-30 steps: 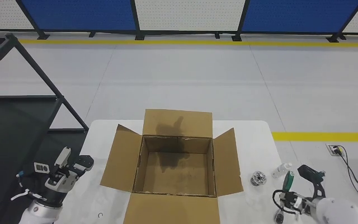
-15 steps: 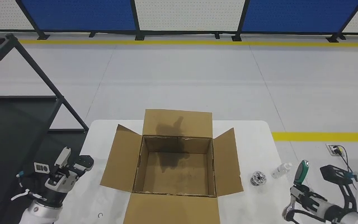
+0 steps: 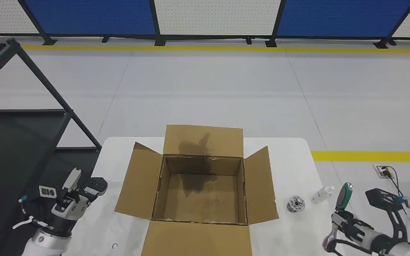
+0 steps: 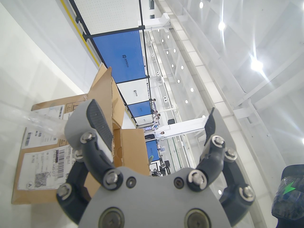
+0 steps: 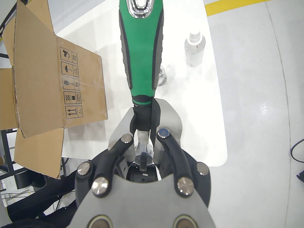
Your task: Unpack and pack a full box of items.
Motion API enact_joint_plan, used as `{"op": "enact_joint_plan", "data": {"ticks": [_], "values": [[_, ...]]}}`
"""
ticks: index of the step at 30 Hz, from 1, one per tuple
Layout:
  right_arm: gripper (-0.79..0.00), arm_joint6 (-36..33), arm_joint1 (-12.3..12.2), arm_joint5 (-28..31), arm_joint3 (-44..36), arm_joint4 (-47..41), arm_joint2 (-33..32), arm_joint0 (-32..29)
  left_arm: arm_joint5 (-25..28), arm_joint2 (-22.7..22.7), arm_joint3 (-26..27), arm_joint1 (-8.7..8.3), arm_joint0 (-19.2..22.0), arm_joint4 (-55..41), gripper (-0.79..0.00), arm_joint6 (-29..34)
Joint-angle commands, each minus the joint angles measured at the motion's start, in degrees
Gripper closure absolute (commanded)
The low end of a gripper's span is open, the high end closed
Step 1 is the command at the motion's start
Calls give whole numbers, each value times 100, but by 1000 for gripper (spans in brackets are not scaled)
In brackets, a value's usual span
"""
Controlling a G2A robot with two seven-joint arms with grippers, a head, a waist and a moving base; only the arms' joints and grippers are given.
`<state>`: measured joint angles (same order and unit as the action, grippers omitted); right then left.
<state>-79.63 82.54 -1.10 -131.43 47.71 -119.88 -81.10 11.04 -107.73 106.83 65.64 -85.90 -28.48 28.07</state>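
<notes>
The open cardboard box (image 3: pixel 200 192) stands mid-table with its flaps spread and nothing visible inside; several flaps show in the right wrist view. My right gripper (image 5: pixel 144 117) is shut on the shaft end of a green-handled tool (image 5: pixel 141 36), held past the table's right edge (image 3: pixel 346 195). A small clear spray bottle (image 5: pixel 194 48) stands on the table near that edge (image 3: pixel 322 194). A small shiny object (image 3: pixel 295 203) lies beside it, half hidden behind the handle (image 5: pixel 162 77). My left gripper (image 4: pixel 154 124) is open and tilted upward beside the box's left wall (image 4: pixel 114 110), at the table's left (image 3: pixel 83 185).
The white table (image 3: pixel 288 153) ends just right of the bottle, with grey floor and a yellow line (image 3: pixel 359 155) beyond. A small ring-like item (image 3: pixel 114 246) lies near the front left. A dark metal frame (image 3: pixel 38 83) stands at the far left.
The right gripper has carried the green-handled tool to the right, out past the table edge, and is still moving. The left arm, box and bottle have not moved.
</notes>
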Motion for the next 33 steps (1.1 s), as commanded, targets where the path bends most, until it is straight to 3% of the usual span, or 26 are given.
{"op": "enact_joint_plan", "data": {"ticks": [1, 5, 11, 21, 33], "values": [[0, 233, -13, 75, -190, -210, 66, -77, 0, 0, 0, 0, 0, 0, -785, 0], [0, 488, -78, 356, -321, -606, 172, 108, 0, 0, 0, 0, 0, 0, -785, 0], [0, 276, -254, 840, -321, -1096, 478, 961, 0, 0, 0, 0, 0, 0, -785, 0], [0, -84, -448, 470, -321, -467, 2464, 2608, 0, 0, 0, 0, 0, 0, -785, 0], [0, -84, -448, 470, -321, -467, 2464, 2608, 0, 0, 0, 0, 0, 0, -785, 0]]}}
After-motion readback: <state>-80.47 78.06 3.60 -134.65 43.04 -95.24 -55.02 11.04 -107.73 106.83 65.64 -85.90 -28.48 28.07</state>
